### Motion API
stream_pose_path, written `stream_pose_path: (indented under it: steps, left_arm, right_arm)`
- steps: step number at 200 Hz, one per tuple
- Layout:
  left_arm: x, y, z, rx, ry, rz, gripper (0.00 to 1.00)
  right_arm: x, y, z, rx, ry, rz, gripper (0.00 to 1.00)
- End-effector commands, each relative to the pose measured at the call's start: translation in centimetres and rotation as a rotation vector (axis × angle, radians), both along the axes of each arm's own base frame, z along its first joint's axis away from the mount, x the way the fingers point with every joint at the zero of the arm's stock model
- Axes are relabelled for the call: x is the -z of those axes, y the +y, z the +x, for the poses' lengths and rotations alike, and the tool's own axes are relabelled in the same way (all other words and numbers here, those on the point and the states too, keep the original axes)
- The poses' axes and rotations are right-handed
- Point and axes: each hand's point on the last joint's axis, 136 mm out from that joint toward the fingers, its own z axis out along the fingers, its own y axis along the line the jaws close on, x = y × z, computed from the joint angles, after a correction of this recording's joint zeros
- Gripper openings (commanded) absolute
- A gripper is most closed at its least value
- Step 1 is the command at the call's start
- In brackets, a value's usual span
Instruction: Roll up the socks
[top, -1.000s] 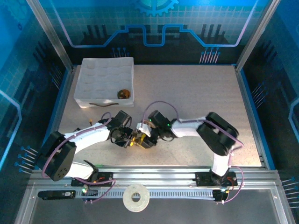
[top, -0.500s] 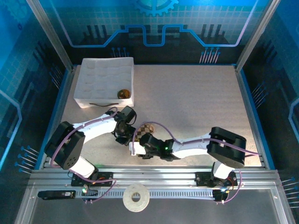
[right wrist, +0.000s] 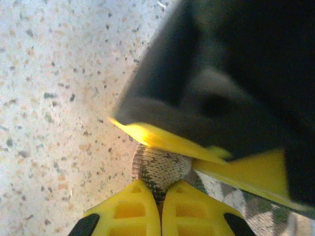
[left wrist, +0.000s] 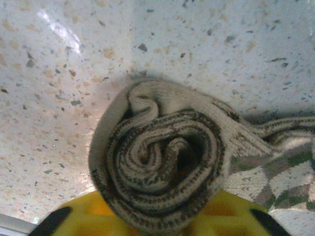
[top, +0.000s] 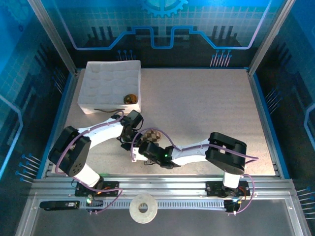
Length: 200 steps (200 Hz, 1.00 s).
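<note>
Pinching the tan argyle sock [left wrist: 157, 167], the right end effector [right wrist: 160, 187] has its fingers pressed together on the fabric. The sock's rolled end sits against the left end effector [top: 128, 141], whose grip I cannot tell. Both work toward the surface's [top: 206, 108] near edge, with bare room to the right and beyond.

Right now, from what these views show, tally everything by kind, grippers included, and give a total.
Tan argyle sock: 1
White foam tray: 1
Small brown round thing in the tray: 1
White ring: 1
Grippers: 2, left gripper and right gripper
Total: 6
</note>
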Motion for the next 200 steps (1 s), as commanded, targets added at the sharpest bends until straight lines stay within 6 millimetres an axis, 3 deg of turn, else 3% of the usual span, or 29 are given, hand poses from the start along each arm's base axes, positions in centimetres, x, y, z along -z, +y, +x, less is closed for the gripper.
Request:
stream_pose_path:
  steps: [1, 11, 30, 40, 62, 96, 138, 200]
  left_arm:
    - [-0.7, 0.6, -2.7, -0.02, 0.079, -0.012, 0.45]
    - [-1.4, 0.6, -2.2, -0.033, 0.051, -0.032, 0.59]
    - [-2.8, 0.8, -0.9, -0.052, -0.009, -0.051, 0.75]
    - [-3.7, 1.0, 0.0, -0.055, -0.056, -0.055, 0.79]
    - [-4.9, 1.3, 1.1, -0.05, -0.126, -0.05, 0.86]
    - [-5.4, 1.4, 1.3, -0.004, -0.184, -0.056, 0.83]
    - [-4.6, 1.9, -0.5, -0.007, -0.185, -0.066, 0.71]
    - [-2.7, 0.0, -0.4, 0.039, -0.204, -0.1, 0.64]
  right_arm:
    - [4.2, -3.4, 0.2, 0.124, 0.228, -0.058, 0.0]
    - [4.7, -4.1, -0.5, 0.14, 0.332, -0.04, 0.0]
    - [5.4, -4.6, -1.7, 0.162, 0.51, -0.002, 0.0]
    - [6.7, -5.9, -3.0, 0.177, 0.607, -0.007, 0.0]
    - [7.7, -6.8, -3.6, 0.232, 0.731, 0.035, 0.0]
    - [8.1, -7.7, -3.4, 0.301, 0.883, 0.116, 0.0]
    - [8.6, -8.3, -3.3, 0.329, 0.978, 0.12, 0.0]
    - [9.7, -8.8, -2.6, 0.417, 1.057, 0.084, 0.0]
